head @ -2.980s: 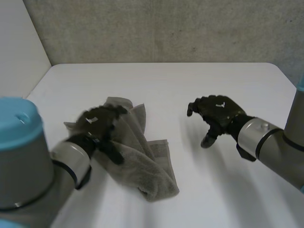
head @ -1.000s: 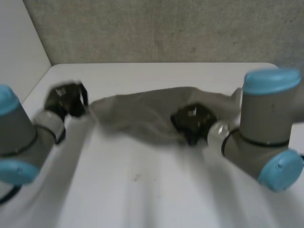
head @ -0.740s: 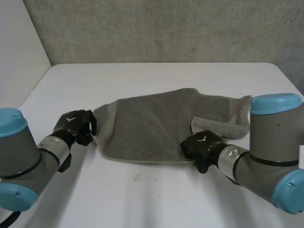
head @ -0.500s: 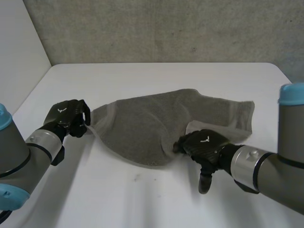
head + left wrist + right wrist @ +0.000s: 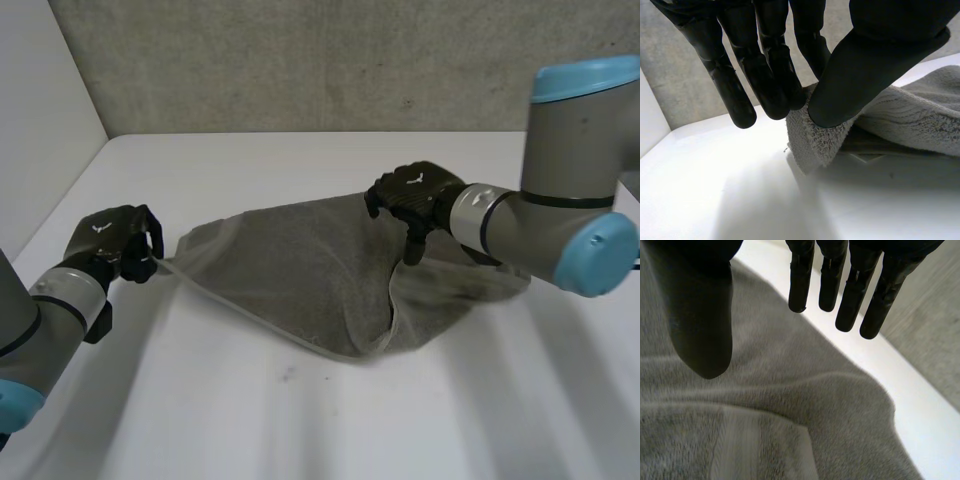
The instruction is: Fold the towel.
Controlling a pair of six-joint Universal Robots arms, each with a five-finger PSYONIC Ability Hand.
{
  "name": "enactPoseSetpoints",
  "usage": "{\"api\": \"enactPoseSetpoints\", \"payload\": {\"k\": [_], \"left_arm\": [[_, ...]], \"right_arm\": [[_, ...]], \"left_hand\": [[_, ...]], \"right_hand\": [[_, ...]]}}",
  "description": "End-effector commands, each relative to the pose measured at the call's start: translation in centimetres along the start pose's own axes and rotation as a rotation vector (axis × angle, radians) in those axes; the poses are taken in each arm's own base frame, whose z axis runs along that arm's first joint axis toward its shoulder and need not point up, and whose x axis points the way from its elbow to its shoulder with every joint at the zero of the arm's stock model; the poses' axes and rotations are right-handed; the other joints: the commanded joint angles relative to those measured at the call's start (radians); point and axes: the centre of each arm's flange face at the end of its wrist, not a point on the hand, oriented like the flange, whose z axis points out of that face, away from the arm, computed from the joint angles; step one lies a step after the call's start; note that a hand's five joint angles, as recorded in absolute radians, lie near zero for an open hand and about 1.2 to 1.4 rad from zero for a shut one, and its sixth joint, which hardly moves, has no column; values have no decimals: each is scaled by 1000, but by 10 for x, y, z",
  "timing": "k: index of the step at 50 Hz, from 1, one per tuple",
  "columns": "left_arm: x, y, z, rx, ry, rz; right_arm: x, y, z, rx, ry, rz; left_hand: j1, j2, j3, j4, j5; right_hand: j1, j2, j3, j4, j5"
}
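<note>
The left hand pinches a corner of the towel between thumb and fingers; the right hand hangs over its far edge, fingers spread, holding nothing. The towel lies rumpled on the counter, and I judge that no neat fold has been made yet.

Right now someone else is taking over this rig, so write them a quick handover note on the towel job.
Left hand: shut on the towel, pinching its left corner between thumb and fingers.
Right hand: open, fingers straight, over the towel's far edge, holding nothing.
The towel lies loosely spread on the table, its right side rumpled and doubled over.
Done: no clean fold yet.
Left: probably flatten the right side, then make the fold.
</note>
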Motion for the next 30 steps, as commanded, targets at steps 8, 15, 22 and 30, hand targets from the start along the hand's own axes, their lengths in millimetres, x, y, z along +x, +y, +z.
{"api": "enactPoseSetpoints", "payload": {"k": [8,15,22,30], "left_arm": [[-10,-4,4,11,-27,-4],[-12,-4,4,11,-33,-5],[-12,-3,4,8,-33,-6],[-12,-2,4,5,-33,-6]], "right_arm": [[-6,43,35,-153,-9,-45],[-12,51,37,-168,-40,-39],[-14,57,39,-180,-46,-57],[-16,64,44,-174,-43,-70]], "left_hand": [[203,178,179,179,197],[203,178,179,179,197],[203,178,179,179,197],[203,178,179,179,197]], "right_hand": [[269,277,272,270,260],[150,158,152,151,140],[52,60,55,53,43],[67,75,69,68,57]]}}
